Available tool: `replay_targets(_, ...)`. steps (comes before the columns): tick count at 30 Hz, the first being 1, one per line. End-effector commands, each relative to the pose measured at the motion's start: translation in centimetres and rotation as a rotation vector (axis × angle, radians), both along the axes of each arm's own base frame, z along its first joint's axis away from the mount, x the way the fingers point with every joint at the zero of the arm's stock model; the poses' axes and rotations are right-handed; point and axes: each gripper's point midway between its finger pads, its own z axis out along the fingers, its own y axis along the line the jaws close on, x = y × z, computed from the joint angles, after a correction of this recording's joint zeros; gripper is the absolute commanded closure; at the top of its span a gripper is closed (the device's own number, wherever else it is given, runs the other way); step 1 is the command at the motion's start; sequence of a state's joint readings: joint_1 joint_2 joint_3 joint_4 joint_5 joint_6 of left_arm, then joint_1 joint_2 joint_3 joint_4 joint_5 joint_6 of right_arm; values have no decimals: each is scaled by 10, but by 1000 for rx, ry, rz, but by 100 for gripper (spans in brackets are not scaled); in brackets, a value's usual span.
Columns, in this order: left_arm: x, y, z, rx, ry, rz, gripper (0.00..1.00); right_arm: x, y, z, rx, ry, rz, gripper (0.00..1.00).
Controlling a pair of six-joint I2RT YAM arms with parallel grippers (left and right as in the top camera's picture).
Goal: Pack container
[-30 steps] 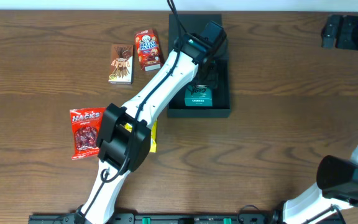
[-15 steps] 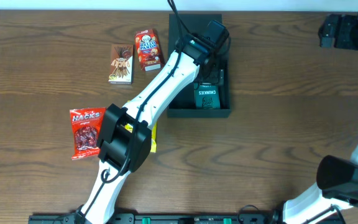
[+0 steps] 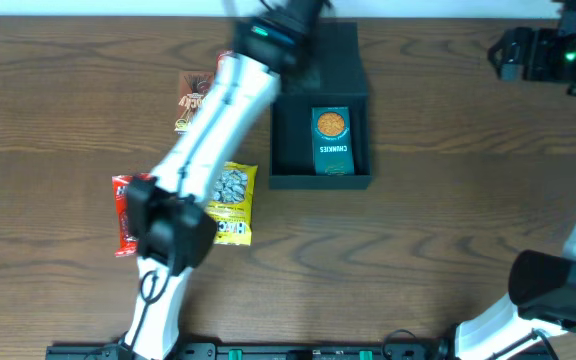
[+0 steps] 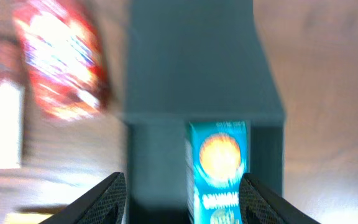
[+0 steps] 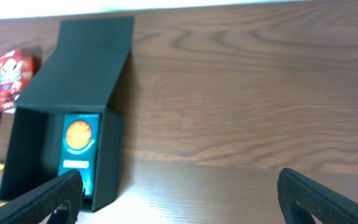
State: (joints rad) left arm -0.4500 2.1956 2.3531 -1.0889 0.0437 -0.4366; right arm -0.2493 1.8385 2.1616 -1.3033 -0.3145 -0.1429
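Packing looks about 1 item in: the teal snack carton (image 3: 332,141) lies flat on the floor of the container (image 3: 290,150), toward its right wall, label up. The container sits at upper centre of the overhead frame with its flap lid (image 3: 330,55) folded back and open. By my count 4 items lie outside on the table (image 3: 448,200). A yellow packet (image 3: 233,200) is just left of the box's lower corner, a red bag (image 3: 123,215) is at mid left, and a brown stick-snack packet (image 3: 190,100) and a red carton (image 5: 10,71) are at upper left. I judge that most of the loading, and closing the lid, is not yet done.

The left gripper (image 4: 182,180) looks down on the box with jaws partly open and nothing between them. The right gripper (image 5: 180,180), at the upper right of the overhead frame, is spread wide and likewise empty, well apart from everything.

Hard to read: the left arm (image 3: 208,130) is motion-blurred overhead and covers most of the red carton and part of the red bag. Its wrist view is smeared too, so print on the packets there is illegible. Whether anything lies under the teal snack carton cannot be told.
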Motion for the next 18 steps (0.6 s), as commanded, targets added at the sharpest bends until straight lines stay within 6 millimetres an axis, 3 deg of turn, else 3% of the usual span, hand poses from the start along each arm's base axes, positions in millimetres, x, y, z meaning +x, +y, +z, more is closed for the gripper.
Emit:
replay_targets(1,13,69,94,-44,-208,128,40,3,49,-23,52,40,134,2)
replay_targets(2,15,101,111,-43,-246,191,38,4,70,-35,55,56,183,5)
replay_targets(6,15,170,129,-25,-272,320,31,6,149,-72,53,71,357,20)
replay_targets(8,14,194,128,-13,-262,364,29,7,184,-87,59,60,417,39)
replay_targets(9,13,205,126,-6,-255,377,28,7,204,-97,67,52,446,53)
replay_targets(12,9,228,121,10,-228,416,25,5,245,-120,100,53,475,91)
replay_targets(13,8,233,120,16,-222,420,23,4,257,-127,111,56,482,99)
replay_targets(18,6,243,118,63,-220,387,17,-8,308,-170,134,133,524,99)
